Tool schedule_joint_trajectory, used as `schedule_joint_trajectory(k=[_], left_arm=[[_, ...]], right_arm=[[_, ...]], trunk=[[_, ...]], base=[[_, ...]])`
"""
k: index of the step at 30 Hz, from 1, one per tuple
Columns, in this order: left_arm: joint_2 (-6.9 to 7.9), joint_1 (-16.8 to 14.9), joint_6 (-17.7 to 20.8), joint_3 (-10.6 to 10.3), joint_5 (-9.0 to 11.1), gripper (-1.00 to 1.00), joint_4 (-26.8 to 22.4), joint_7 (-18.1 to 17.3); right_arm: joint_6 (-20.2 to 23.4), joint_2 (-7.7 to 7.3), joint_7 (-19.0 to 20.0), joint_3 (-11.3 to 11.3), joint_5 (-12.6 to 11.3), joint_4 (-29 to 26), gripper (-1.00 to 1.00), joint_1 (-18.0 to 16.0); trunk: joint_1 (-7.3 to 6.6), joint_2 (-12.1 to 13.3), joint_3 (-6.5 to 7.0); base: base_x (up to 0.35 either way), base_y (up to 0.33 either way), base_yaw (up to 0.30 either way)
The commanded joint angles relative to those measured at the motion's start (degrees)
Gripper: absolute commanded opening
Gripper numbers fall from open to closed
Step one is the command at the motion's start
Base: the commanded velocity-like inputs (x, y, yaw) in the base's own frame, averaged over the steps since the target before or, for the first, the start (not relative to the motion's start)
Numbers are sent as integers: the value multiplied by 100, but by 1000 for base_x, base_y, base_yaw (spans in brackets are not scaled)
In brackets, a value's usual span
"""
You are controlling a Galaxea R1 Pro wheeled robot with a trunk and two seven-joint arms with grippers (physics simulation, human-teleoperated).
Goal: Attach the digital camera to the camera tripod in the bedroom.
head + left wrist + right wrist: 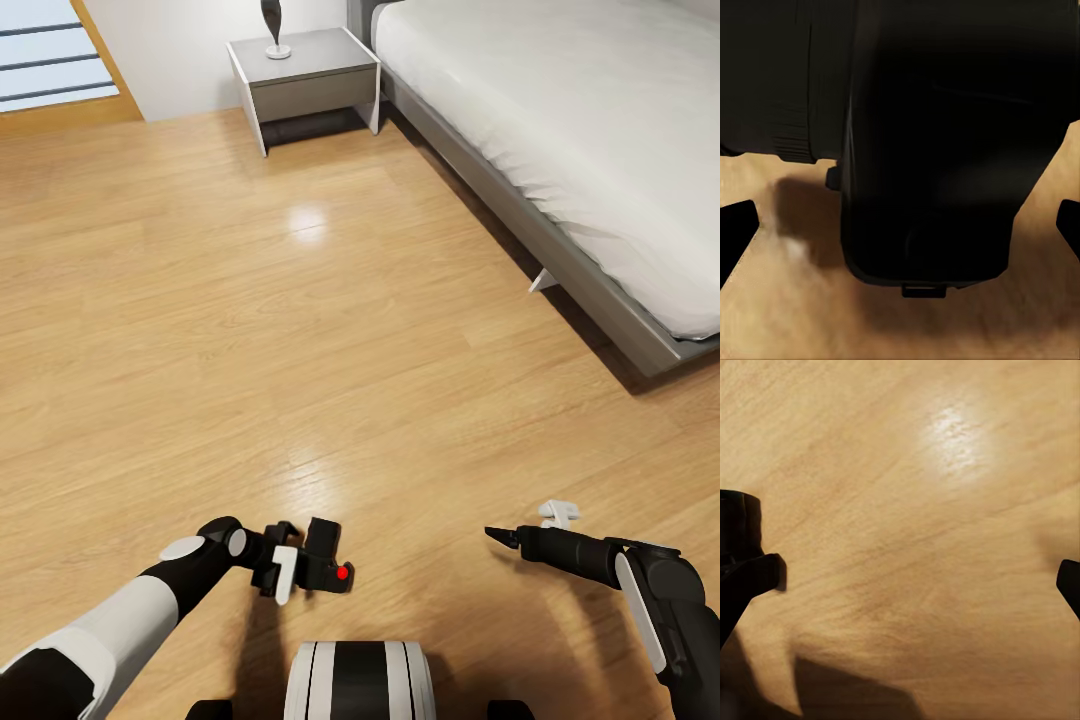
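Left gripper (305, 568) is open around the digital camera (328, 560) on the bedroom floor (300, 330); the right gripper (497, 535) carries nothing.

Nearest, just ahead of the robot's trunk, the left gripper is open over the small black camera, whose red dot faces up toward the head camera; in the left wrist view the dark camera body (945, 150) sits between the two fingertips (736, 232) on the wood planks. No brand, label or writing can be read on it. To the right, the right gripper points inward toward the camera, well apart from it; its wrist view shows the fingers (746, 585) spread wide with only floor between them. Farther off, light wood planks run to a grey-framed bed (560, 240) with a white mattress on the right, a grey nightstand (305, 80) beside it bearing a dark ornament (274, 25), and an oak door (55, 70) with frosted stripes at far left.
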Motion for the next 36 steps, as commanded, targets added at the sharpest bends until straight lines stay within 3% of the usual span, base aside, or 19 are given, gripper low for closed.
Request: schedule_joint_trajectory(k=[1, 27, 36], left_arm=[[-2, -1, -37, -17, -49, 100, -9, 33], [-35, -1, -36, -17, -62, 100, 99, 212], [-132, -1, -36, -21, -62, 100, 319, 448]], right_arm=[[45, 0, 3, -6, -27, -3, 100, -3], [55, 0, 4, -2, -19, -3, 100, -3], [65, 0, 4, -4, -11, -3, 100, -3]], trunk=[[-1, -1, -3], [-1, -1, -3], [-1, -1, -3]], base=[[0, 0, 0], [0, 0, 0], [0, 0, 0]])
